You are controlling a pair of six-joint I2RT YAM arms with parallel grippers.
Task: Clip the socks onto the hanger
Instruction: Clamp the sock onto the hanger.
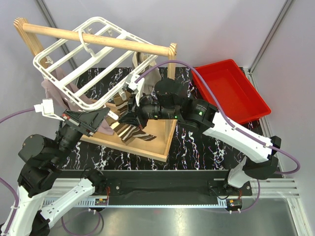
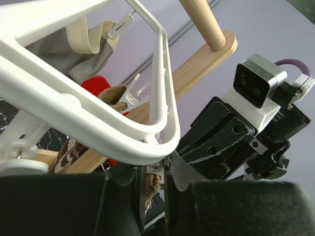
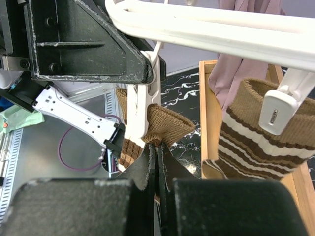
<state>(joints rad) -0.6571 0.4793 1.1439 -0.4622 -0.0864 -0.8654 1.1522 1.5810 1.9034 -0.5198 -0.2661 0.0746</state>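
The white hanger [image 1: 74, 64] hangs tilted from the wooden rail. My left gripper [image 1: 109, 117] sits under its near right corner, shut on a small white clip [image 2: 157, 172] with brown sock fabric [image 2: 151, 184] at the clip's jaw. My right gripper [image 1: 124, 117] faces it and is shut on the brown cuff of a striped sock [image 3: 170, 125], holding it against that clip [image 3: 140, 113]; the sock's striped body [image 1: 130, 132] hangs below. The second striped sock [image 3: 266, 142] hangs from another clip [image 3: 275, 110] to the right.
The wooden rail stand [image 1: 98, 38] carries the hanger; its base frame [image 1: 147, 150] lies under the grippers. A red bin [image 1: 231, 91] stands at the back right. Mauve cloth [image 1: 51, 88] and a grey-beige cloth [image 2: 74, 49] hang from other clips.
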